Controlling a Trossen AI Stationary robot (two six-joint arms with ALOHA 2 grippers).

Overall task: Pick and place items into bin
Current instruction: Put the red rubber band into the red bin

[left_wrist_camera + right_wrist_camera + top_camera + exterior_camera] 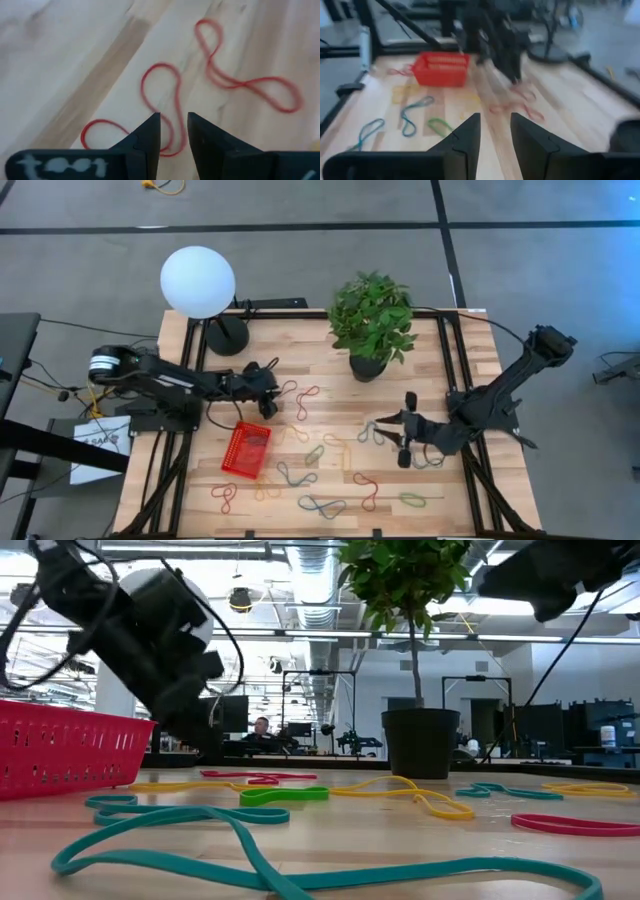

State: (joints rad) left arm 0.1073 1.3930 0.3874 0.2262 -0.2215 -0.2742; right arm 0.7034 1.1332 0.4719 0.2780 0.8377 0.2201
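Loops: thin, floppy red, green, blue and yellow rubber loops scattered across the wooden tabletop.
Bin: red mesh plastic basket toward the left edge.
Left tool: slightly parted, empty, over a red loop.
Right tool: parted, empty, right of the table's centre.
Advice: straddle one strand, then pinch.

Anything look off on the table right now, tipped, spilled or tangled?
Nothing stands out. The red bin sits flat, the plant and lamp stand upright, and the loops lie scattered loose on the table.

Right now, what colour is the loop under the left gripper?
Red loop; clearest in the left wrist view.
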